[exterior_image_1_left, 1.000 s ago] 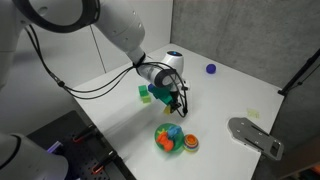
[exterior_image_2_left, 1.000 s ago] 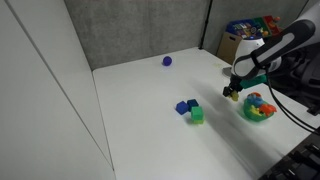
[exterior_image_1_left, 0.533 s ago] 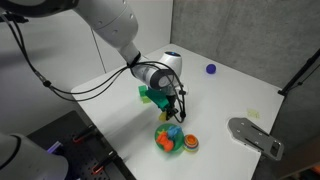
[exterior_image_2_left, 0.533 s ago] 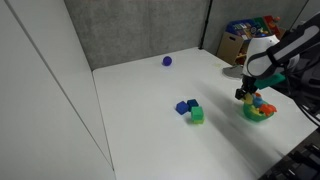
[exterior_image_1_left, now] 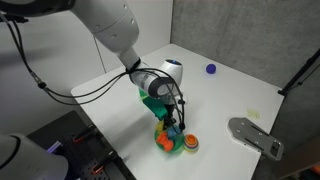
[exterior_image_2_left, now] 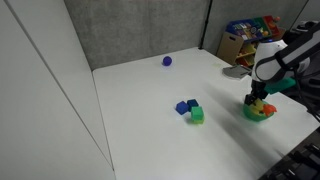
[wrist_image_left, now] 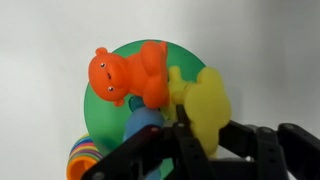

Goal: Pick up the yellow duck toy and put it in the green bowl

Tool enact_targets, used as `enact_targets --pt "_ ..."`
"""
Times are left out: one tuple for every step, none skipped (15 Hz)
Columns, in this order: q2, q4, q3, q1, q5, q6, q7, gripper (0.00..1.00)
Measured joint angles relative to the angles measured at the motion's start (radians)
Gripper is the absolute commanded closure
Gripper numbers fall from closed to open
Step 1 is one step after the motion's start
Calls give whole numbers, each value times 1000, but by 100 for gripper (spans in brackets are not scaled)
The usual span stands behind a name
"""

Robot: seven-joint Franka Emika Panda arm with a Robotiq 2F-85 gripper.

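Note:
My gripper [wrist_image_left: 205,135] is shut on the yellow duck toy [wrist_image_left: 203,103] and holds it just above the green bowl [wrist_image_left: 98,112]. The bowl holds an orange bear-shaped toy [wrist_image_left: 125,73] and a light blue object [wrist_image_left: 143,121]. In both exterior views the gripper [exterior_image_1_left: 170,127] [exterior_image_2_left: 260,101] hangs directly over the bowl [exterior_image_1_left: 160,143] [exterior_image_2_left: 249,113], and the duck is hard to make out there.
A blue block [exterior_image_2_left: 183,107] and a light-green cube [exterior_image_2_left: 197,115] sit mid-table. A purple ball [exterior_image_1_left: 211,69] lies far back, also in an exterior view [exterior_image_2_left: 167,60]. A rainbow ring toy [exterior_image_1_left: 190,143] lies beside the bowl. A grey plate [exterior_image_1_left: 255,134] sits near the table edge.
My gripper has carried the duck from close by to a spot right above the bowl, and it has risen slightly.

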Motion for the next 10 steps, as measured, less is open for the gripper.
enact_targets --pt "2 -3 1 -6 0 0 -7 63" --pt "3 -5 2 -12 0 0 -13 53" --pt "2 -6 3 -15 0 0 -19 51" --pt "2 -6 4 -17 0 0 -23 44" --pt "2 -6 5 -18 0 0 -26 37" --pt "1 -7 7 -18 0 0 -29 28" --pt "-1 -7 9 -18 0 0 -33 19" --pt "-4 -7 11 -18 0 0 -37 12" --pt "-9 -7 12 -18 0 0 -41 4" --pt "-15 -7 14 -18 0 0 -43 1"
